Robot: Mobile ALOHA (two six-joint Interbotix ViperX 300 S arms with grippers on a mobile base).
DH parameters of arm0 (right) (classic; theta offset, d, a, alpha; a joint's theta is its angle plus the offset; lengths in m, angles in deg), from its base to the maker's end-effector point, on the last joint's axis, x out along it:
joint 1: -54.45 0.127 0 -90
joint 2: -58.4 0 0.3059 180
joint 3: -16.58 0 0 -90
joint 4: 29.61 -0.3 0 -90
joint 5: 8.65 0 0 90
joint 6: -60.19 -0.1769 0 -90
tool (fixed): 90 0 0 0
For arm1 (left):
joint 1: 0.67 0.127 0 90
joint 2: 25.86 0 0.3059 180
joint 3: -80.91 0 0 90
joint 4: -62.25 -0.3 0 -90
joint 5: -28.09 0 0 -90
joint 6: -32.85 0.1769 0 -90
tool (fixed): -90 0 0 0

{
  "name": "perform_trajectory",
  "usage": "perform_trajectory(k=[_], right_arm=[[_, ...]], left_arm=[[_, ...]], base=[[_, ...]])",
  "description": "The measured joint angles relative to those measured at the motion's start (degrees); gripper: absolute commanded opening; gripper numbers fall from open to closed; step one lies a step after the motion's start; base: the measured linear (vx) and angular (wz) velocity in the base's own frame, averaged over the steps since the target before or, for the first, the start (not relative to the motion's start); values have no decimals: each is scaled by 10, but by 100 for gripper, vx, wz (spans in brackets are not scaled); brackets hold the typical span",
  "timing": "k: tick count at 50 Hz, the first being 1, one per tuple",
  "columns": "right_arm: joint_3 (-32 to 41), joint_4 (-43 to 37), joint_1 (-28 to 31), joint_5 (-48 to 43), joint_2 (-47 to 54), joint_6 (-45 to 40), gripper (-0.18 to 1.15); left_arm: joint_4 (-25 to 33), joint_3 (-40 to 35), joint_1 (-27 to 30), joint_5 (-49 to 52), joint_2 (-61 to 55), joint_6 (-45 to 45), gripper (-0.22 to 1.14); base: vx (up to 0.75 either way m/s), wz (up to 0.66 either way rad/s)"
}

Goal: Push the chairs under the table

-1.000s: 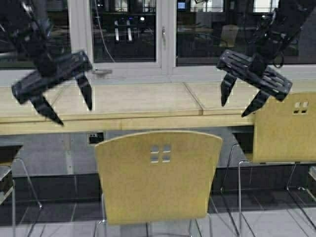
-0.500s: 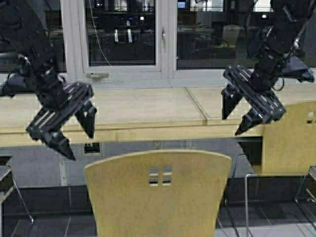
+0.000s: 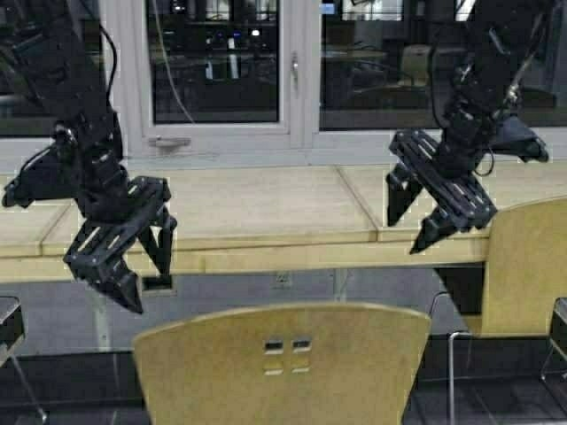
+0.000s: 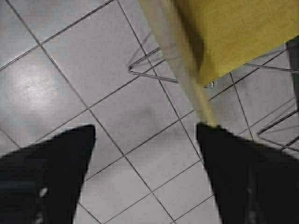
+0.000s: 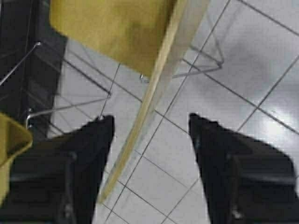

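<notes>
At six o'clock in the high view, the curved back of a tan chair (image 3: 282, 363) fills the lower frame, standing short of the long light-wood table (image 3: 257, 208) that runs across behind it. Above its corners, the left gripper (image 3: 146, 266) at nine o'clock and the right gripper (image 3: 406, 211) at two o'clock hang with fingers spread wide, holding nothing. A second chair (image 3: 527, 266) stands at three o'clock against the table edge.
</notes>
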Motion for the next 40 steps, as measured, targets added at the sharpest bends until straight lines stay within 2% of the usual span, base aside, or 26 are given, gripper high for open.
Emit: perform_trajectory(k=[10, 40], right_arm=[[1, 0, 4, 10, 38, 3, 88], [-13, 0, 27, 18, 89, 3, 88]], left_arm=[[1, -18, -17, 8, -28, -10, 98], [2, 0, -69, 10, -78, -73, 98]], base=[[17, -6], [10, 1]])
